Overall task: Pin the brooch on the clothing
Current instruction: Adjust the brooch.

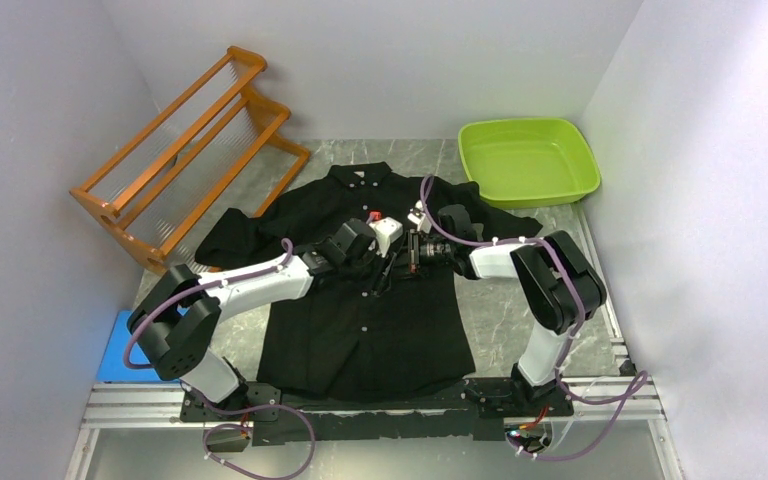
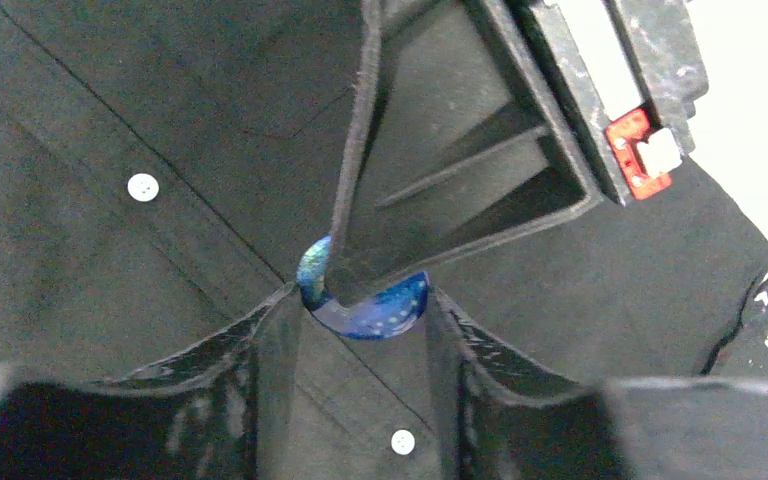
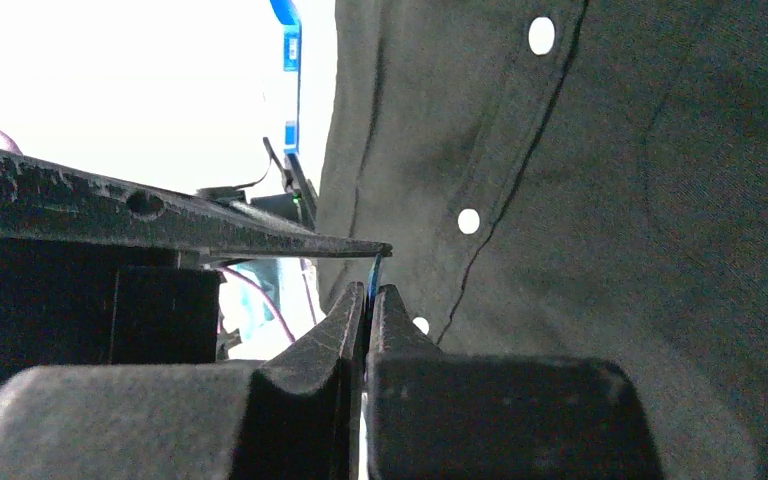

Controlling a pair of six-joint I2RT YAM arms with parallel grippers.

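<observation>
The clothing [image 1: 360,330], a black long-sleeved shirt with small pale buttons, lies flat on the table. Both arms meet over its chest. The brooch [image 2: 380,308] is a round blue disc with pale speckles. It sits edge to edge between the fingertips of my left gripper [image 2: 363,300], just above the button placket. My right gripper [image 2: 430,200] comes in from the far side as a black wedge and pinches the same disc. In the right wrist view my right gripper [image 3: 369,292] is shut, with only the thin blue edge of the brooch [image 3: 374,268] showing between the tips. How the brooch meets the fabric is hidden.
An orange wooden rack [image 1: 185,150] stands at the back left, and a lime green tub [image 1: 528,160] at the back right. A blue flat object [image 1: 120,345] lies by the left wall. White walls close in on both sides.
</observation>
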